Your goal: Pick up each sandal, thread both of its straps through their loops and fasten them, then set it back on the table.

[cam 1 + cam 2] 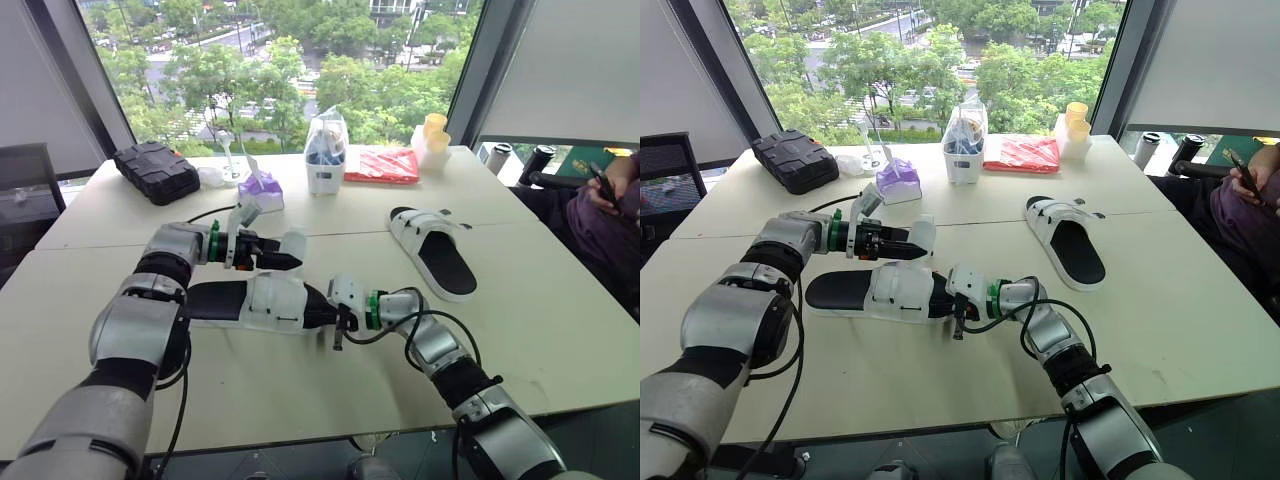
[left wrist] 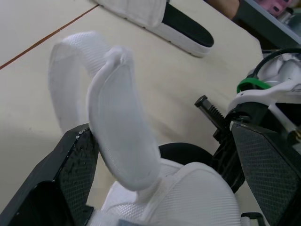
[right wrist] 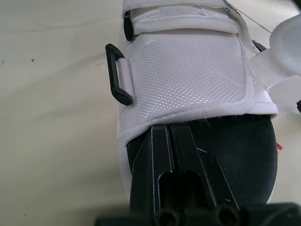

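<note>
Left hand [image 1: 902,243]: fingers spread wide. A loose white strap [image 2: 122,122] stands upright between them, curling over at its end. It leans on one pad [image 2: 75,169] and is clear of the other.

Right hand [image 3: 171,141]: fingers drawn close together. The tips are pushed in under the edge of the front band and lie on the black footbed. Whether they pinch anything cannot be told.

Near sandal [image 1: 890,290]: white upper, black footbed, lying flat on the desk [image 1: 940,380] between the two hands. The raised strap belongs to it. A black loop [image 3: 117,75] sticks out from the side of the front band with nothing through it.

Second sandal [image 1: 1070,240]: same make, lying flat on the desk, well apart to the robot's right and further back.

Back of desk, from the robot's left to its right:
- black case [image 1: 155,170]
- purple packet [image 1: 262,188]
- clear container [image 1: 325,155]
- red packet [image 1: 383,165]
- yellow cups [image 1: 435,135]

Right edge: a seated person [image 1: 610,205] holding a dark device.
</note>
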Robot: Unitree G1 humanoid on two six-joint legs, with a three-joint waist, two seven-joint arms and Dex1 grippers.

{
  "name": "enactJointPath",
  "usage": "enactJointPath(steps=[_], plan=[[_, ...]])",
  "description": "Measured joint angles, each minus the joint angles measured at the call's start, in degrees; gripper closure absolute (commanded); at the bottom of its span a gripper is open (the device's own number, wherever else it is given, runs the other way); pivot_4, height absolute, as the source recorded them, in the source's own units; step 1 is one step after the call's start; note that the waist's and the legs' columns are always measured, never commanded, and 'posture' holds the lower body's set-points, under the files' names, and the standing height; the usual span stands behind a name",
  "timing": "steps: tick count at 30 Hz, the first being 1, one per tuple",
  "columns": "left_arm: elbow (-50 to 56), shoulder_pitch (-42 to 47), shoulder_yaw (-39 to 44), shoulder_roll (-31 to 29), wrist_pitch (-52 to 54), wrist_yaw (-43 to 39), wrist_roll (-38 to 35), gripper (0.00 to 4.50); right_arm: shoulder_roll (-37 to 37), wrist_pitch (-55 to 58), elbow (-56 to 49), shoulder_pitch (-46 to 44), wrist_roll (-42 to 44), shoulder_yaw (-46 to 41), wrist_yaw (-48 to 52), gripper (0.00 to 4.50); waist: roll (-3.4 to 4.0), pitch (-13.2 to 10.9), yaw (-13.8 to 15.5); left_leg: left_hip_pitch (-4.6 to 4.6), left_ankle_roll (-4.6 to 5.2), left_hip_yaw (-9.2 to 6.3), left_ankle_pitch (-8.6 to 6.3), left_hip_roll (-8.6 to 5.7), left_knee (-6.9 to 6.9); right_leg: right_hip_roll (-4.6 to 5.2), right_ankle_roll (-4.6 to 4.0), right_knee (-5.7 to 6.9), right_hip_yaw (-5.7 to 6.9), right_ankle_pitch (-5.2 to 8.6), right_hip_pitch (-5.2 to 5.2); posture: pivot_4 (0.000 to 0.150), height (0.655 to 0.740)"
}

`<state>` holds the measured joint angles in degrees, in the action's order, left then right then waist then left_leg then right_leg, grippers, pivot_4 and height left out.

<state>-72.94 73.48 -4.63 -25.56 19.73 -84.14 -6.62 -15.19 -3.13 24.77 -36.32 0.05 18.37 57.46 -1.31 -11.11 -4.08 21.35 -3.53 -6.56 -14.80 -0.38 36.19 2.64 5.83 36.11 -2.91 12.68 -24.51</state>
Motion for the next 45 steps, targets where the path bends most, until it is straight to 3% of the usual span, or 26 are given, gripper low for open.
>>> enactJointPath(steps=[6, 13, 26, 42, 45], plan=[[-1.2, 0.1, 1.9, 2.9, 0.2, 1.0, 0.6, 0.04, -0.1, 0.3, -1.5, 1.0, -0.4, 0.0, -1.1, 4.5, 0.0, 0.0, 0.1, 0.01, 0.0, 0.0, 0.0, 0.0, 0.02, 0.01, 0.0, 0.0, 0.0, 0.0, 0.01, 0.15, 0.74], [-3.0, 0.8, 7.2, 7.0, 2.6, 8.6, -0.5, 0.04, 0.1, 1.1, -3.8, 2.5, -1.0, 0.4, -2.8, 4.5, -0.01, 0.0, 0.0, -0.01, 0.0, 0.0, 0.0, 0.0, 0.0, 0.01, 0.0, 0.0, 0.0, 0.0, 0.01, 0.15, 0.74], [-4.7, 4.9, 15.2, 9.2, 3.4, 18.4, -1.6, 0.04, 0.3, 2.3, -7.4, 5.6, -1.5, 0.6, -6.6, 4.5, -0.01, 0.0, 0.0, -0.03, 0.0, -0.01, 0.0, 0.0, -0.01, 0.01, 0.02, 0.0, 0.0, 0.0, 0.02, 0.15, 0.74], [-4.7, 7.8, 18.6, 9.1, 3.4, 17.1, -1.3, 0.04, 0.3, 2.6, -7.7, 5.9, -1.5, 0.7, -7.6, 4.5, -0.01, 0.0, 0.0, -0.04, -0.01, 0.0, 0.0, 0.0, 0.0, 0.0, 0.01, 0.01, 0.0, 0.0, 0.04, 0.15, 0.74], [-4.7, 7.8, 17.7, 9.0, 3.3, 16.4, -0.2, 0.91, 0.4, 2.3, -7.6, 5.9, -1.5, 0.7, -7.6, 4.5, -0.01, 0.0, 0.0, -0.05, -0.01, 0.0, 0.01, 0.0, 0.01, 0.0, 0.01, 0.02, 0.0, 0.0, 0.03, 0.15, 0.74]])
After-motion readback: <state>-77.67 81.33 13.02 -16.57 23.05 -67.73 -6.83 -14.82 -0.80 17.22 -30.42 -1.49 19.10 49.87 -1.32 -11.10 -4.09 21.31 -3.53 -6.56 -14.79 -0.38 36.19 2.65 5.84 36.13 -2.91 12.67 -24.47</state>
